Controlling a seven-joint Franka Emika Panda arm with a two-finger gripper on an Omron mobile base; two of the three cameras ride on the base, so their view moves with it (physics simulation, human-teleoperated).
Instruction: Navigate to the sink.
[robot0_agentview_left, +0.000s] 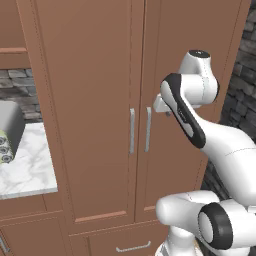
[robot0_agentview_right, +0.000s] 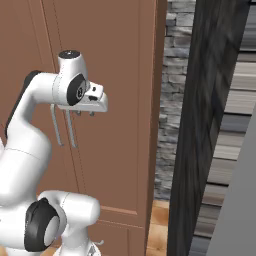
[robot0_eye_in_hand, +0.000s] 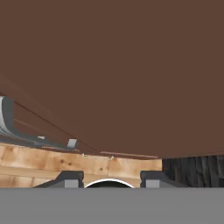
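Closest to the base cameras is my own white arm, folded up in front of a tall brown cabinet (robot0_agentview_left: 100, 100) with two doors and a pair of slim grey vertical handles (robot0_agentview_left: 140, 130) at the seam. My gripper (robot0_agentview_right: 85, 113) hangs just off the door face, pointing down; in the hand view its two fingertips (robot0_eye_in_hand: 72, 179) stand well apart with nothing between them — it holds nothing.

Below the doors in the left base view a drawer front with a small curved pull (robot0_agentview_left: 133, 247) shows. To the left of the cabinet lies a white marble countertop (robot0_agentview_left: 27, 170), and on it a grey appliance (robot0_agentview_left: 9, 131) with small round knobs, cut off by the edge. Behind that counter runs a grey stone wall (robot0_agentview_left: 20, 82).

In the right base view the cabinet ends at more stone wall (robot0_agentview_right: 172, 125), then a dark wooden post (robot0_agentview_right: 205, 125). Pale wood floor (robot0_eye_in_hand: 52, 159) shows under the hand.

I cannot see where the sink is from here — these views face the cabinet.
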